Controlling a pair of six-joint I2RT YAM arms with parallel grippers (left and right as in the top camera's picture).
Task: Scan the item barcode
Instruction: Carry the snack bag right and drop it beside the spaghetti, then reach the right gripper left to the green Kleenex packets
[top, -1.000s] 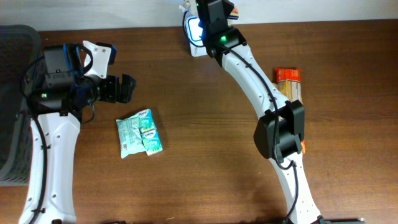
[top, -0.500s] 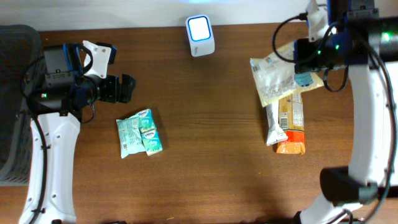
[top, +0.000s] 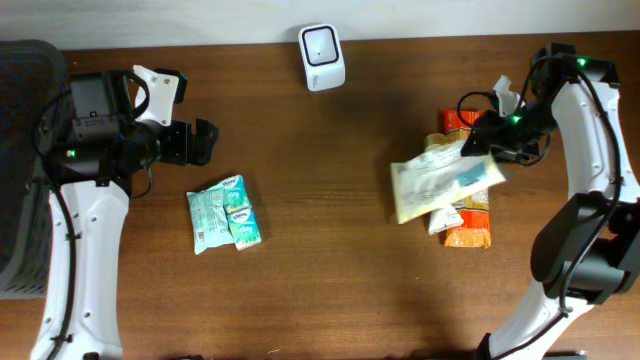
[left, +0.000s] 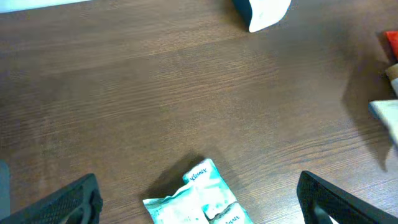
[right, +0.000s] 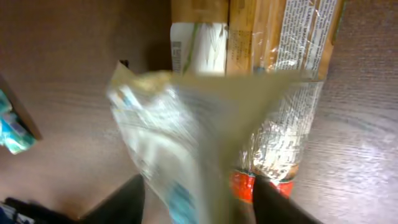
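- Brown wood-grain counter (top: 330, 250); rounded white scanner (top: 322, 44) at top centre.
- Crinkly pale pouch (top: 445, 180), blurred, right of centre over packets (top: 468, 225), between the spread right claw (top: 480, 148); contact unclear.
- Left claw (top: 200, 142) spread wide.

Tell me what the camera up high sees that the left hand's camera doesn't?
Only the overhead view shows both whole arms, the right gripper beside the white pouch, the full orange snack packs under it, and the dark basket at the far left. Only the left wrist view shows its own fingertips close up, spread wide. Both share the white scanner, the green tissue packs and the brown table. The left wrist view catches just blurry edges of the pouch pile.
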